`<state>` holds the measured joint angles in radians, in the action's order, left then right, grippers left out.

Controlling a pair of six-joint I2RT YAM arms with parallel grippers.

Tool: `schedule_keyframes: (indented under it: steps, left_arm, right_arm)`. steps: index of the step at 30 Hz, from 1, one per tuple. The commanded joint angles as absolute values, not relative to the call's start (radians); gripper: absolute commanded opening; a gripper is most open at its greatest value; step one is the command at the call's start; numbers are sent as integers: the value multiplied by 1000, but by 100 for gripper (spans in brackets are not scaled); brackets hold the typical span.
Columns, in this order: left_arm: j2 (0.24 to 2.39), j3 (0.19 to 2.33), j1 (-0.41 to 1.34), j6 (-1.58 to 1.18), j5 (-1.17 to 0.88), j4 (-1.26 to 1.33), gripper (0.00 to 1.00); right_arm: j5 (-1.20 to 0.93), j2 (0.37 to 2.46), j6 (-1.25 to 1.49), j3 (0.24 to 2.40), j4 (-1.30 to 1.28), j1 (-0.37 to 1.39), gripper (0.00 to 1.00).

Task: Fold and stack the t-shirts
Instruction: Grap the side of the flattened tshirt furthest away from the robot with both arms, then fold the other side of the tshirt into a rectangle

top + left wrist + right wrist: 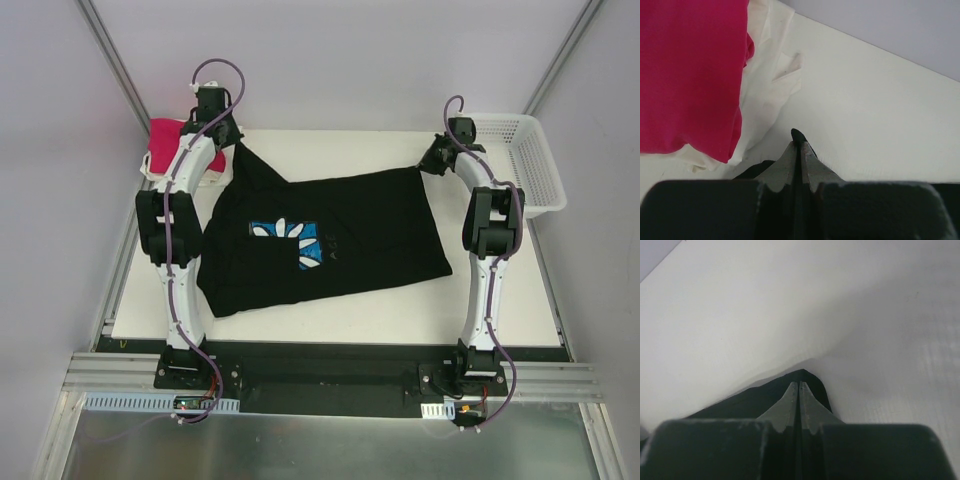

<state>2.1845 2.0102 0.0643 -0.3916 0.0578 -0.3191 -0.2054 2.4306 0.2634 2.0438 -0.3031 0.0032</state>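
Across the white table point(420, 305), the black t-shirt point(350, 225) was spread with its daisy print point(290, 240) upward; its far-left corner was pinched in the closed left gripper point(799, 146); its far-right corner was clamped in the closed right gripper point(798, 386); a pink t-shirt point(687, 75) was piled on a cream t-shirt point(767, 85) just beside the left gripper.

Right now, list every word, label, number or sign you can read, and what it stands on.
None can be read.
The black t-shirt carries a blue print of white petals, no letters.
The small marks beside it are too small to read.
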Motion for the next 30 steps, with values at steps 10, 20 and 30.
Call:
schedule_keyframes:
  steps: [10, 20, 30]
  left_arm:
    - [2011, 2003, 60, -334, 95, -305, 0]
    - [1991, 1982, 60, -342, 97, -305, 0]
    - [1964, 1942, 60, -341, 103, -305, 0]
  right_arm:
    - [-187, 2414, 216, 2106, -301, -35, 1]
    - [-186, 2415, 206, 2121, -299, -44, 1]
    - [-192, 2390, 196, 2100, -298, -46, 1]
